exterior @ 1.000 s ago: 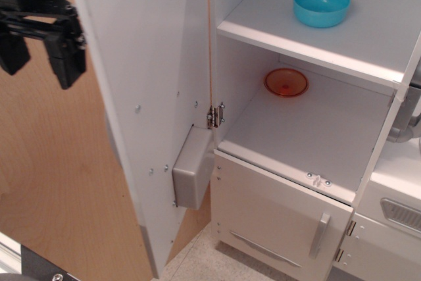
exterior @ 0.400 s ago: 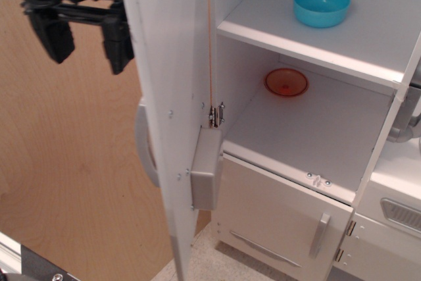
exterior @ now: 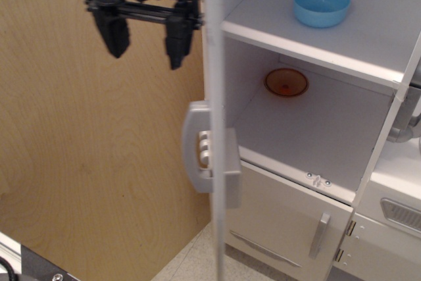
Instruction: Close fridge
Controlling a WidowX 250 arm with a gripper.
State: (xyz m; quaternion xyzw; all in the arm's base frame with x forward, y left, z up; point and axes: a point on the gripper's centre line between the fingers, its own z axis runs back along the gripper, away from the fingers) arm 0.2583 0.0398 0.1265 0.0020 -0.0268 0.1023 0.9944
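The fridge point(exterior: 316, 136) filled the centre and right of the frame, its door point(exterior: 214, 129) seen edge-on as a thin white vertical strip with the grey handle jutting from its left face. The black gripper point(exterior: 145, 37) hung at the upper left, fingers spread and holding nothing, its right finger point(exterior: 177, 43) just beside the door's outer face. Inside, a blue bowl point(exterior: 321, 5) sat on the upper shelf point(exterior: 368, 37) and an orange bowl point(exterior: 286, 82) below.
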